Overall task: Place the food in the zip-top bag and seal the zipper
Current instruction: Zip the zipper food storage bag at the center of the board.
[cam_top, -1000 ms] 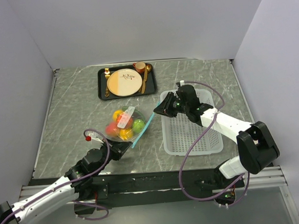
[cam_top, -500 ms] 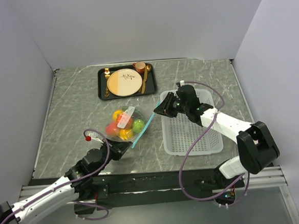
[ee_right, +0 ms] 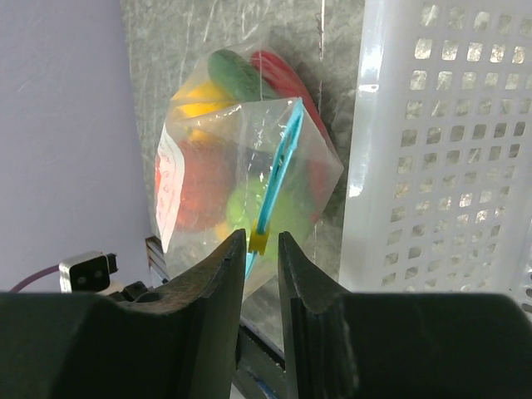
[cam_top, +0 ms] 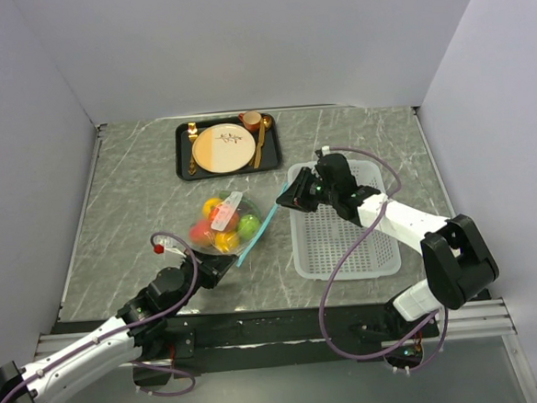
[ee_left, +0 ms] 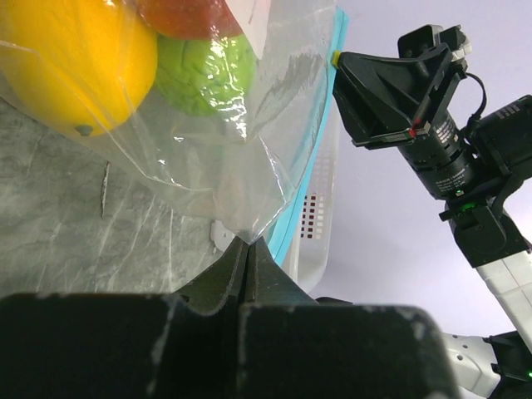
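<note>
Left claw (ee_left: 248, 242) pinches tight on the zip-top bag's (cam_top: 226, 225) corner; right claw (ee_right: 259, 239) nips the zipper's (ee_right: 279, 158) end. Food (ee_left: 75, 58) sits inside, beside the basket (cam_top: 345, 244). Floppy, slippery film: probably best held by the zipper.

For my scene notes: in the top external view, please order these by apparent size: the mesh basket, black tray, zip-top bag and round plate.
1. white mesh basket
2. black tray and zip-top bag: these look about alike, so not ranked
3. round plate

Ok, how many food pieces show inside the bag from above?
At least 6: a yellow one at the far side, a long dark green one at far right, red at left, orange-red in the middle, green at right, yellow-orange nearest; more may hide under the label.
</note>
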